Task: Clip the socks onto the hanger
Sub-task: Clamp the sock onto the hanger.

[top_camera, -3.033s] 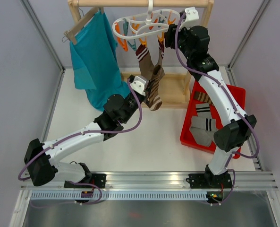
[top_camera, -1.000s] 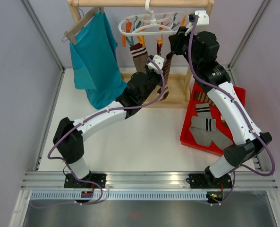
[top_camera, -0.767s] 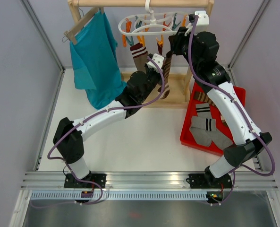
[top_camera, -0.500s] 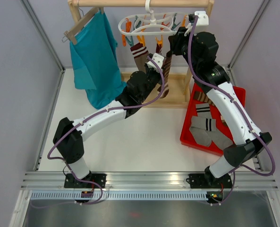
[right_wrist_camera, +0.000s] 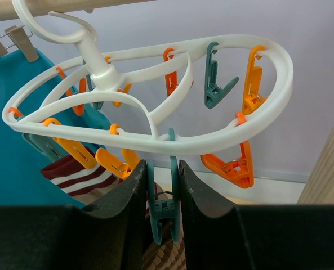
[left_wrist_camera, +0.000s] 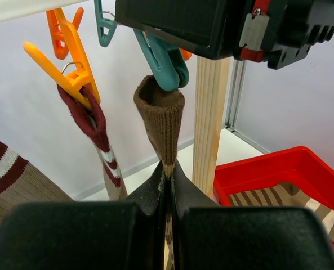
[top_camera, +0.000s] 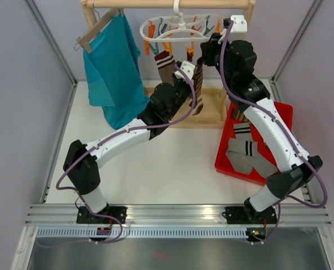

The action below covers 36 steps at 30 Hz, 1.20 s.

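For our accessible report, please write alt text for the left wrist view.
The left gripper pinches a brown sock and holds its cuff just under a teal clip that the right gripper grasps. Beside it, an orange clip holds a maroon-cuffed striped sock; a red bin sits lower right.

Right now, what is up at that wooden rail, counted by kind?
teal shirt: 1
wooden hanger: 1
white clip hanger: 1
socks: 3 (maroon-cuffed sock, striped taupe sock, brown sock pinched in the left fingers)
Total: 6
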### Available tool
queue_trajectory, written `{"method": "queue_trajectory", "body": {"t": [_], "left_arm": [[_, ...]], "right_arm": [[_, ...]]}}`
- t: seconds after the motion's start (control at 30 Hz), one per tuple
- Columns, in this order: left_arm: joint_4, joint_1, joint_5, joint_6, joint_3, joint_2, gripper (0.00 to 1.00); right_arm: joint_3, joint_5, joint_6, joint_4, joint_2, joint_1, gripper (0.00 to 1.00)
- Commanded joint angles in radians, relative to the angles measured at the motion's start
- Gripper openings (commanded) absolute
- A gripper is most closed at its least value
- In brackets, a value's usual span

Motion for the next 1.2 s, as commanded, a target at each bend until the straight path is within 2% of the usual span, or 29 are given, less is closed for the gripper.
{"method": "queue_trajectory", "body": {"t": [0.0, 0.77, 1.17], "left_arm": [[0.026, 0.005, -0.018, -0.012, 0.045, -0.003, 0.02], [0.047, 0.005, 0.048, -0.003, 0.034, -0.003, 0.02], [0.069, 0.007, 0.028, -0.001, 0.045, 0.005, 0.02]], "right_arm": [[-0.013, 0.065, 0.008, 0.005, -0.001, 0.0, 0.0], [-0.029, 0.107, 0.04, 0.059, 0.021, 0.007, 0.0], [-0.052, 0.118, 0.031, 0.072, 0.013, 0.012, 0.0]]}}
